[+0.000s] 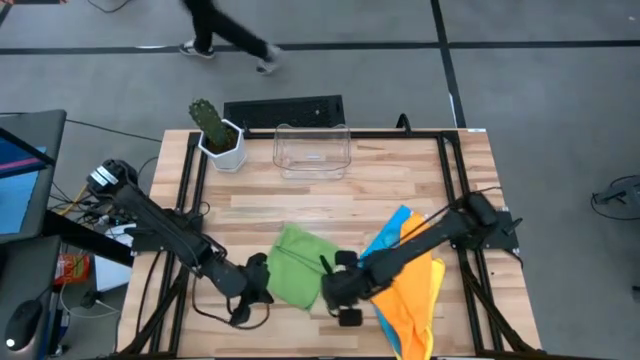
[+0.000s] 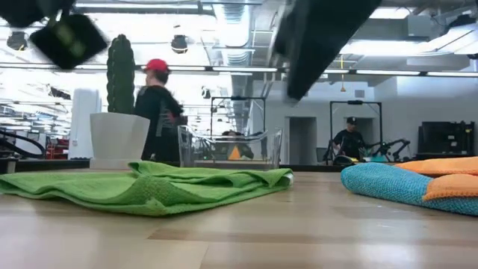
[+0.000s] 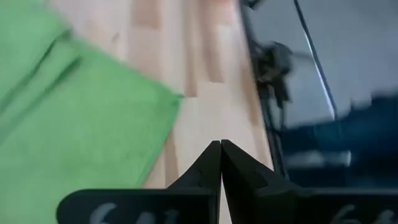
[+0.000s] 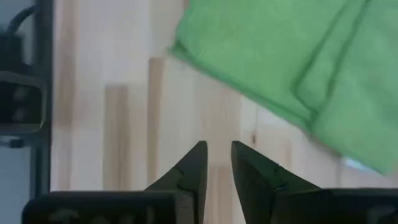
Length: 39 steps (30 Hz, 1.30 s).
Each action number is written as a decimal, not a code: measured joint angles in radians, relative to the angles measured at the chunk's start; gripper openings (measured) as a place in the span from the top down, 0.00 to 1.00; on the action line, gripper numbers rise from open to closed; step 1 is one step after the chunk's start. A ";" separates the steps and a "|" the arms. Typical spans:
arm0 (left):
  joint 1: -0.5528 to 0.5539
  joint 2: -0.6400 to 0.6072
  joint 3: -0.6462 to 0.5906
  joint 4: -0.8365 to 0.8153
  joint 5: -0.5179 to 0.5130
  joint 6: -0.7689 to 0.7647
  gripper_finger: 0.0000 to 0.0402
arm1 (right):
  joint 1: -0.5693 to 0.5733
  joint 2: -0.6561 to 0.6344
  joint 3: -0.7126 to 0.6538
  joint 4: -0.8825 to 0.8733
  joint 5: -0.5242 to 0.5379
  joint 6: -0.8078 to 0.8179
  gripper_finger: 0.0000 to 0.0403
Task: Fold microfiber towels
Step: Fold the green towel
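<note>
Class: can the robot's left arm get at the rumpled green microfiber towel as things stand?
Probably yes. The left gripper, its fingers shut and empty, sits just beside the green microfiber towel, with only bare wooden table between them. It would need to open first.

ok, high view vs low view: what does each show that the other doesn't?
High only: the left gripper's fingers near the table's front edge, shut and empty beside the green towel's left edge; also the yellow towel under the orange towel.

Low only: the room behind, with a person in a red cap and another person farther back.

Both: right gripper, green towel, blue towel, orange towel, clear bin, cactus.
</note>
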 joint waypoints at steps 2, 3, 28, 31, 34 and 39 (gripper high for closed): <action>0.011 -0.015 0.068 -0.104 0.060 0.107 0.99 | 0.032 -0.044 -0.036 0.040 0.055 -0.005 0.75; 0.013 -0.025 0.094 -0.177 0.077 0.155 0.99 | 0.045 -0.057 -0.050 0.065 0.079 -0.018 0.74; -0.011 0.285 0.103 -0.386 -0.034 0.480 0.43 | 0.008 0.214 -0.039 0.567 0.073 -0.337 0.48; -0.011 0.288 0.075 -0.372 -0.076 0.444 0.44 | 0.018 0.214 -0.039 0.564 0.072 -0.368 0.48; -0.011 0.288 0.053 -0.375 -0.136 0.419 0.44 | 0.022 0.226 -0.041 0.569 0.072 -0.373 0.48; -0.010 0.281 0.014 -0.343 -0.113 0.407 0.44 | 0.020 0.266 -0.040 0.567 0.048 -0.352 0.48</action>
